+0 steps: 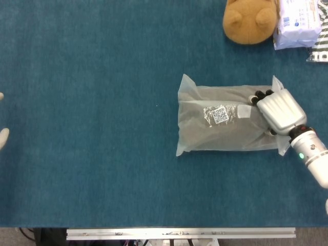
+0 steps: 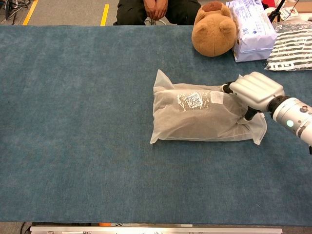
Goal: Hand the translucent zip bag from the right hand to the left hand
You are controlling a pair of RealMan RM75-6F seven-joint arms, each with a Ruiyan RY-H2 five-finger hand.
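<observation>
Your right robot hand (image 1: 279,110) sits at the right of the frame in both views, its silver back turned up and its dark fingers (image 2: 227,88) curled over the right end of the translucent, frosted zip bag (image 1: 225,123). In the chest view the thumb reaches down against the bag's near right side, so the hand is gripping that end, which puckers and lifts around it. The rest of the bag lies on the blue carpeted counter (image 1: 92,102), right of centre, long axis running left to right, with a white QR label (image 1: 220,114) and a small white sticker beside it facing up. Dark contents show dimly through the plastic; you cannot tell what they are.

Your left robot hand (image 1: 2,136) shows only as pale tips at the far left edge of the head view, well apart from the bag; whether it is spread or closed cannot be told.

At the upper right of the frame stand a brown plush bear (image 2: 213,29), a white plastic-wrapped packet (image 2: 251,29) just beside it, and a black-and-white striped bag (image 2: 292,46) at the edge. A seated person (image 2: 155,9) shows at the top of the chest view.
</observation>
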